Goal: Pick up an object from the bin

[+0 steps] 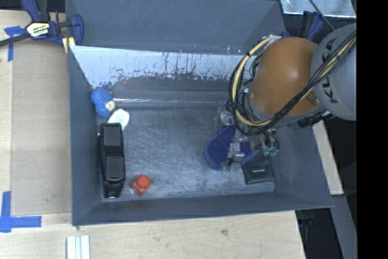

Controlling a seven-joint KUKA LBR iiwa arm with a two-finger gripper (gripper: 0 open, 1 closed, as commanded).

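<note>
1. Gripper (237,153) of the arm is seen low in the right part of the grey metal bin (182,27), beneath the orange dome-shaped wrist cover (285,79) and its looped cables. Whether the pincer is apart or together cannot be told, since its tip is lost among cables and shadow.
2. The nearest thing is a dark blue, rounded, cup-like object (217,151). It lies on the bin floor just left of the gripper and seems to touch it. A flat black square pad (257,173) is found just beside the gripper, towards the near wall.
3. The blue object is judged light, and of plastic or soft rubber; which of the two cannot be settled. A smooth, curved skin is to be expected, so slipping under a pinch is thought likely.
4. Hold is best taken across its narrower width, or over a rim if one is present, not on the bulging side.
5. The black pad is judged thin and stiff, and hard to get under while flat.
6. Well apart, by the left wall, a long black box (112,161), a small red block (140,184) and a blue-and-white lump (102,100) are found.
</note>
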